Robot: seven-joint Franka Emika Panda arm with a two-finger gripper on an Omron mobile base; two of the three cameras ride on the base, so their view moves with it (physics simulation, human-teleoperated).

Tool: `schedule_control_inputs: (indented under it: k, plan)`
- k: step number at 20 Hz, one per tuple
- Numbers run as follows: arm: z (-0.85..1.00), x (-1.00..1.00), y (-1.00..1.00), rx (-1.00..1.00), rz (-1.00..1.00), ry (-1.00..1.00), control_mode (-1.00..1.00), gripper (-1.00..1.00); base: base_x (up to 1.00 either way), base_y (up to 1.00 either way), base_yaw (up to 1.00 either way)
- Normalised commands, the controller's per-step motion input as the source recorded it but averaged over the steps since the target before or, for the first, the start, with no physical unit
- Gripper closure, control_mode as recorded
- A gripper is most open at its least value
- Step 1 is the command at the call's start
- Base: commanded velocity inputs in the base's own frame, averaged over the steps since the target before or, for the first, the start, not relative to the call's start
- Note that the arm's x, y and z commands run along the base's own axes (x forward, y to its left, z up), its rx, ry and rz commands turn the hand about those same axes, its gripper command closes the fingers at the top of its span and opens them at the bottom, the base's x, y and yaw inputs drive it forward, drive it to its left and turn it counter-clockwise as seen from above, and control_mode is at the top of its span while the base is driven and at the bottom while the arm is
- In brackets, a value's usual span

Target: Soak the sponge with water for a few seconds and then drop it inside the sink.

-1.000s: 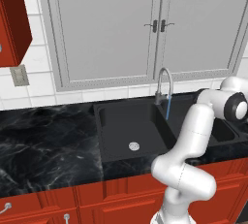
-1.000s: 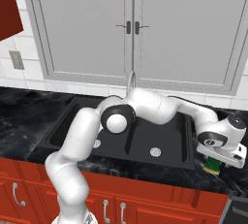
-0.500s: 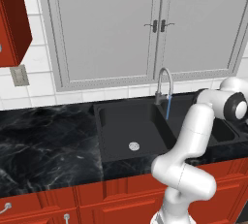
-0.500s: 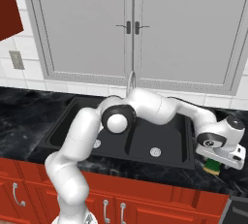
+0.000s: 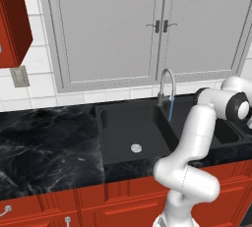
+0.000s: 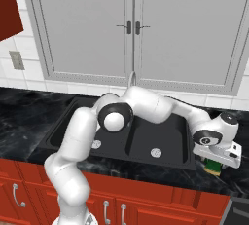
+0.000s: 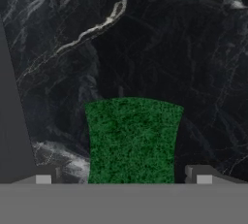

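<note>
Gripper [image 7: 123, 179] over the sponge [image 7: 131, 140]

Jaws spread wide — one tip either side of the green scrub face, which lies on the black marbled tabletop [image 7: 193, 63] right of the sink [image 6: 165, 143].

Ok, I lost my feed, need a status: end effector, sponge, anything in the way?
End effector open, fingers straddling the sponge, not closed. Sponge on the countertop, right of the sink. Water running. Nothing in the way.

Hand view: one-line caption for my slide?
Open gripper straddling the green-topped sponge on the black marbled countertop.
</note>
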Motion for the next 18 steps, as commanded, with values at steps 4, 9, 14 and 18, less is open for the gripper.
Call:
schedule_control_inputs:
  k: [4, 9, 14, 18]
  plan:
    - [0.00, 0.00, 0.06, 0.00, 0.00, 0.01, -1.00, -1.00, 0.00, 0.00, 0.00]
    - [0.00, 0.00, 0.00, 0.00, 0.00, 0.00, -1.00, -1.00, 0.00, 0.00, 0.00]
    - [0.00, 0.04, -0.09, 0.00, 0.00, 0.00, -1.00, -1.00, 0.00, 0.00, 0.00]
    - [0.00, 0.10, -0.24, 0.00, 0.00, 0.00, -1.00, -1.00, 0.00, 0.00, 0.00]
